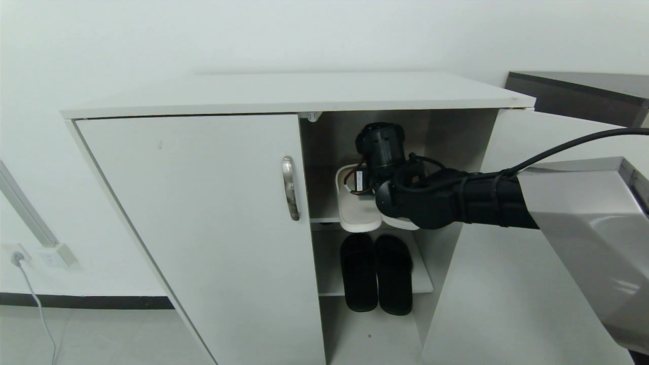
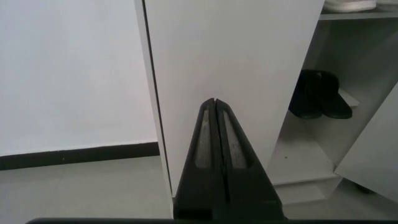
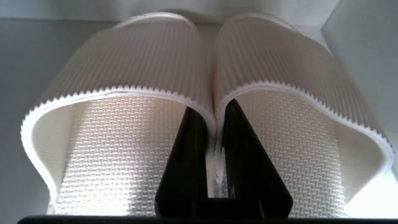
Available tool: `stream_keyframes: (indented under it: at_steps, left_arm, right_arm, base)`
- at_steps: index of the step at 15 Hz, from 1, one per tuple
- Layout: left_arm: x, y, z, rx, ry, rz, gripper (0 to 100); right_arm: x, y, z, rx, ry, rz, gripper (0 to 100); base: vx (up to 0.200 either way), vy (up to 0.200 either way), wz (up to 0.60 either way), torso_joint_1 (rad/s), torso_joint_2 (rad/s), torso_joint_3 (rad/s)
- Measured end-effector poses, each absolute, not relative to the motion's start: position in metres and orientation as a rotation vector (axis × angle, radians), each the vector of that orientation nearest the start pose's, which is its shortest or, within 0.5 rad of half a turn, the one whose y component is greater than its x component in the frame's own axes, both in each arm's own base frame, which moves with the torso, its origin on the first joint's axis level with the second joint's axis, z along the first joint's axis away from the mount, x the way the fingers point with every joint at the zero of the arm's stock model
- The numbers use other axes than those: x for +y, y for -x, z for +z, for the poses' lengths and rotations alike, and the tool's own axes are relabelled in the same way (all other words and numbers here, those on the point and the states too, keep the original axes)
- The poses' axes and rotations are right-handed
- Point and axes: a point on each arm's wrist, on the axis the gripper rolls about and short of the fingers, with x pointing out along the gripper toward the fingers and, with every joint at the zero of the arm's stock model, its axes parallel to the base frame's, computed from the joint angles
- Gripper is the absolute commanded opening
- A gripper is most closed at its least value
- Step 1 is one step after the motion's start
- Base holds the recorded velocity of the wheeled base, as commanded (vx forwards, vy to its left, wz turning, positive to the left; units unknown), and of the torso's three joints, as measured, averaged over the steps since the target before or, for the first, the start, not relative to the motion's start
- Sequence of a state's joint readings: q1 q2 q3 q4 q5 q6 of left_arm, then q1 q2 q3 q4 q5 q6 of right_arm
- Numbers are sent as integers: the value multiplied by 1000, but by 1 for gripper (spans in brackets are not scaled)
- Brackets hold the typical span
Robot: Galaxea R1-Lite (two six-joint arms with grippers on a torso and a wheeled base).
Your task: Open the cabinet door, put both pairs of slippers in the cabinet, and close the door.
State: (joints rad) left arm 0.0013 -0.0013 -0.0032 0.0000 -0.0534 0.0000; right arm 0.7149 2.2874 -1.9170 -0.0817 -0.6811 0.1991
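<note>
While the right arm (image 1: 456,203) stretches level from the right into the open half of the cabinet (image 1: 304,91), its wrist bends down over the white slippers (image 1: 357,215) on the upper shelf (image 1: 324,220), hiding the fingers from the head camera. That pair lies side by side, heels jutting past the shelf front. On the lower shelf (image 1: 329,268) the black slippers (image 1: 376,274) sit together, toes inward, heels overhanging the edge. The left door (image 1: 203,228) is closed, its metal handle (image 1: 289,187) upright, and the right door (image 1: 497,284) stands swung wide

From the left wrist, the left gripper (image 2: 214,102) hangs low before the closed door, fingers pressed flat together with nothing between them

From the right wrist, the right gripper (image 3: 214,115) is pinched on the two touching inner strap edges of the white pair, whose ribbed straps arch over textured footbeds
</note>
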Motion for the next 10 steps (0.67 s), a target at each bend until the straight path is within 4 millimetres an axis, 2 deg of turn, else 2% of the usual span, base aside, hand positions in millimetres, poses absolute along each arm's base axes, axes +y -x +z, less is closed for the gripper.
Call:
stream_keyframes:
  at_steps: [1, 10]
  left_arm:
    - [-1, 23, 76, -4, 0, -52, 0]
    - [-1, 23, 76, -4, 0, -51, 0]
  right_arm:
    - [304, -372, 205, 225, -12, 12, 100]
    - [304, -370, 199, 242, -1, 11, 100]
  base:
    - [0, 0, 0, 0, 0, 0]
    - [0, 0, 0, 0, 0, 0]
